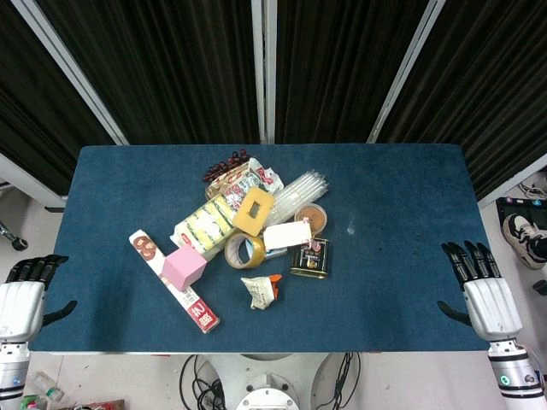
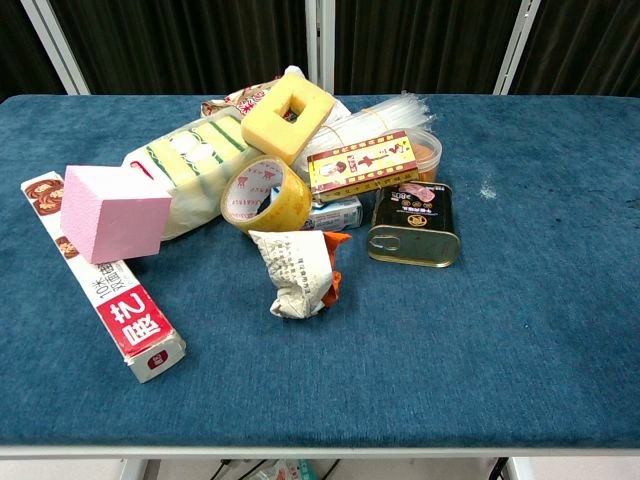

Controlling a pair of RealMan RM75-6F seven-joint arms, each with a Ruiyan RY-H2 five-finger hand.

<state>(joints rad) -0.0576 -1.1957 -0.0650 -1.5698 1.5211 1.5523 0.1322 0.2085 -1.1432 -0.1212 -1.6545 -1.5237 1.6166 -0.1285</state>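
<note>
Fingers (image 1: pixel 468 256) (spread) well apart from pile (image 1: pixel 248 235)

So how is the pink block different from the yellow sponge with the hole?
The pink block is solid with flat, plain faces; the yellow sponge has a square hole cut through its middle. The pink block rests on the long red-and-white box near the table's left side, while the yellow sponge sits tilted on top of the pile, further back. Both are blocky, one-coloured pieces.
</note>
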